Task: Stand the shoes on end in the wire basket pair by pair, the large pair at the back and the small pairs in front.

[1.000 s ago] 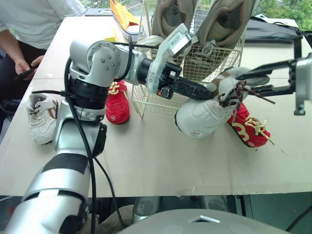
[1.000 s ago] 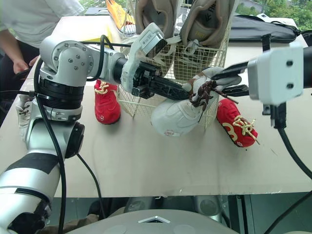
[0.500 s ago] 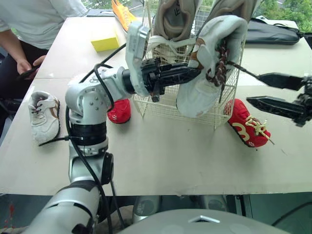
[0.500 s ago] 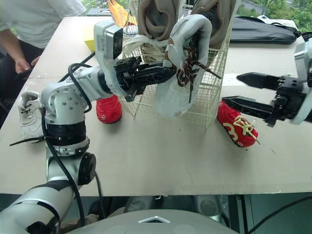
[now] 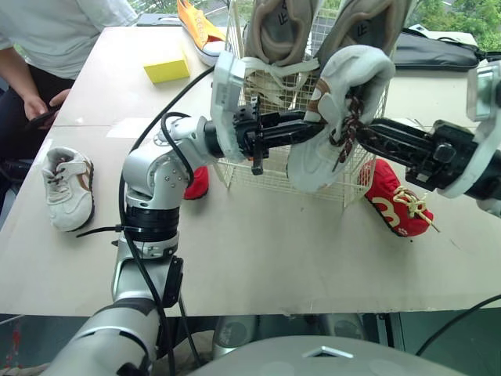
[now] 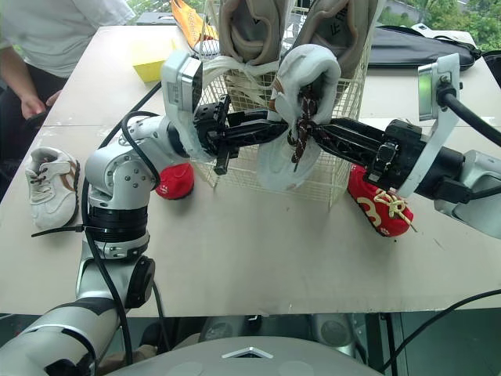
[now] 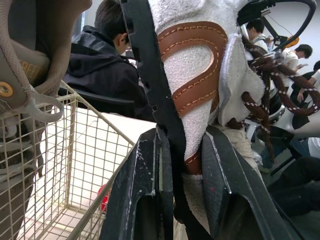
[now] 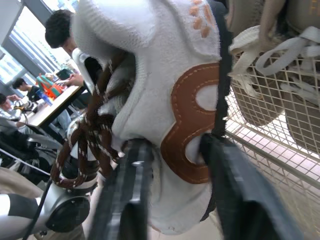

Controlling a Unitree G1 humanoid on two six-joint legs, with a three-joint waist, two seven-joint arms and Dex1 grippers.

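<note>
My left hand [image 5: 301, 128] is clamped on the white shoe [image 5: 313, 160]; the left wrist view shows both black fingers pinched on its side at the sole edge, by the brown leather trim. My right hand [image 5: 376, 135] reaches in from the other side, and in the right wrist view its two fingers sit on either flank of the same shoe, still closing on it. So my left hand holds the shoe while my right is closing on it.

The shoe hangs upright in the air with its brown laces facing my right hand. It is off the counter [image 5: 274, 251] and just in front of the front wall of the wire basket [image 5: 235, 168], not inside it.

At the back of the basket two large beige shoes [image 5: 274, 27] stand on end, side by side. A red shoe [image 5: 395, 200] lies on the counter just beside the basket's right corner, under my right arm. Another red one [image 5: 197, 182] lies by the left corner, half hidden behind my left arm.

Further left a second white shoe [image 5: 66, 188] rests near the counter's edge. Beyond it are a yellow block [image 5: 166, 70], an orange shoe [image 5: 196, 27] and a seated person [image 5: 47, 39]. A black bag [image 5: 434, 51] lies at the far right.
</note>
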